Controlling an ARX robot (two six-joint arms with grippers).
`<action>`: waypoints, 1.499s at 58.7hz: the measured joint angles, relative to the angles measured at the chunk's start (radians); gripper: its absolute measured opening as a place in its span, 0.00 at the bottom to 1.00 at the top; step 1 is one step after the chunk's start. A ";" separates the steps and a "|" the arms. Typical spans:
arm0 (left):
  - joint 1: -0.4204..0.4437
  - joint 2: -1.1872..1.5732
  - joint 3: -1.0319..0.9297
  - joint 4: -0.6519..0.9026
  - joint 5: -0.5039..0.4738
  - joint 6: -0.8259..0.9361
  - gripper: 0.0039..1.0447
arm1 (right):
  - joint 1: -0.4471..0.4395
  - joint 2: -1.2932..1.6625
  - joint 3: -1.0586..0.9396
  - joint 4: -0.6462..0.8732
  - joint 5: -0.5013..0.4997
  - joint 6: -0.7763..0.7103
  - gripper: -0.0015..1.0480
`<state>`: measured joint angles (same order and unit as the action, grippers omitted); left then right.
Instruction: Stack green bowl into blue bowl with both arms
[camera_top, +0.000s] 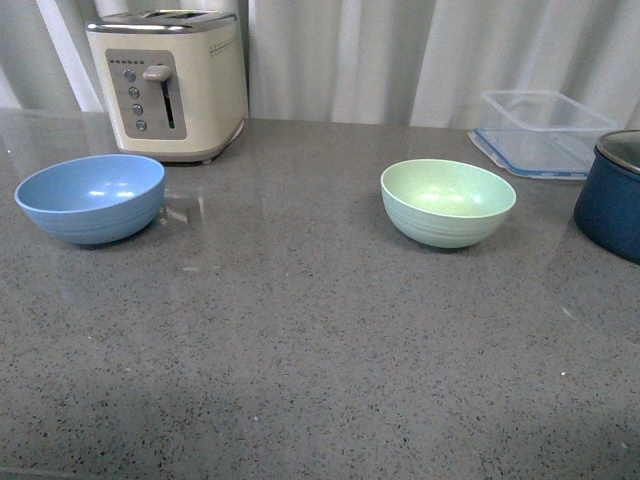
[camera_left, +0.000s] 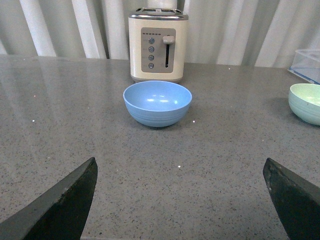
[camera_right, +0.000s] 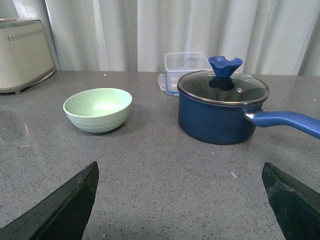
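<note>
Blue bowl (camera_top: 90, 197) sits upright at the far left of the grey speckled tabletop (camera_top: 300, 350), near and in front of a cream toaster (camera_top: 170, 85). Well apart to its right, past the tabletop's middle, the green bowl (camera_top: 447, 202) also stands upright, so the two are not yet stacked. Behind and to the right of it lies a clear rectangular container (camera_top: 545, 130). A navy lidded pot (camera_top: 612, 195) stands at the right edge. The left jaws are spread wide, holding nothing, low over the tabletop and facing the blue bowl. The right jaws are likewise wide and empty, facing the green bowl and the pot.
</note>
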<state>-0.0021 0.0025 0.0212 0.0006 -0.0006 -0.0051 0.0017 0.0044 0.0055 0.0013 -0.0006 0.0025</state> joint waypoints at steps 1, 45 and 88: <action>0.000 0.000 0.000 0.000 0.000 0.000 0.94 | 0.000 0.000 0.000 0.000 0.000 0.000 0.90; -0.016 0.456 0.161 0.198 -0.257 -0.039 0.94 | 0.000 0.000 0.000 0.000 0.000 0.000 0.90; 0.113 1.310 0.803 0.108 -0.035 -0.272 0.94 | 0.000 0.000 0.000 0.000 0.000 0.000 0.90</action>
<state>0.1108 1.3121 0.8242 0.1085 -0.0357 -0.2771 0.0013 0.0040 0.0055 0.0013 -0.0010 0.0025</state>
